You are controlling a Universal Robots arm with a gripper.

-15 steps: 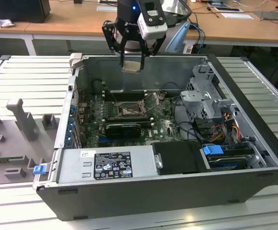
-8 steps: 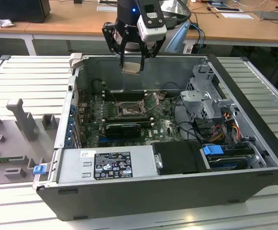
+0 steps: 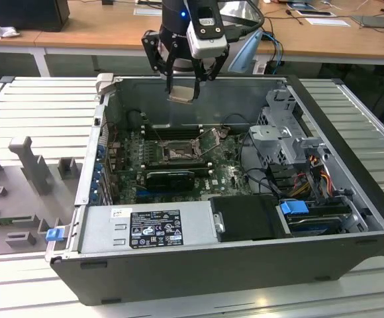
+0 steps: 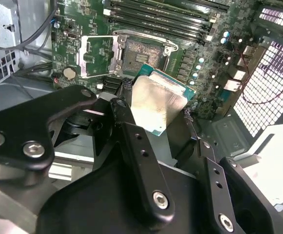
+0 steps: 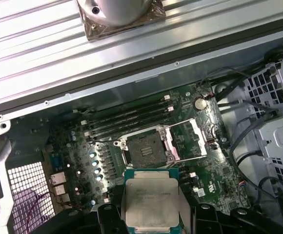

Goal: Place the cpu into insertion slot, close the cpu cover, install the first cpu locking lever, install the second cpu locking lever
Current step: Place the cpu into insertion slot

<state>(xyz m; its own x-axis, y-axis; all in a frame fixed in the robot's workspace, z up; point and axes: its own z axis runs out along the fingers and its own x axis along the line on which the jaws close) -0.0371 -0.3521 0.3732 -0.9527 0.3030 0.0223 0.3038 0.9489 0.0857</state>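
Ribbed silvery metal table (image 3: pixel 33 112) under everything; on it, a big dark-grey metal computer case (image 3: pixel 245 265), lying flat with its open side up, all well below the fingers.

Down inside, a silvery boxy power supply (image 3: pixel 145 225) with a label along one long wall, well apart from the fingers; beside that, a flat green circuit board (image 3: pixel 225 175) across the case floor, straight under the fingertips.

Black two-finger gripper (image 3: pixel 182 89) hanging above the case near the opposite long wall, clear of the rim; fingers (image 4: pixel 131 141) closed in from two opposite sides, with a gap just as wide as the chip and the chip pinched in it.

Row of long black memory sticks (image 5: pixel 127 119) down on the board, well below the fingertips.

Just beside those, the square dark insertion slot with a silvery metal rim (image 5: pixel 145 148); uncovered, dark middle showing, well apart from the fingers.

Thin silvery-grey cpu cover (image 5: pixel 185 141), a frame with a big square window, swung open off the slot and touching its rim on one side; green board showing through the window; can't tell how steeply tilted.

Smallest bit: flat square cpu, pale silver-grey face with a green edge (image 5: pixel 151 202), held by its edges between the fingertips, up in the air above the slot and touching nothing else.
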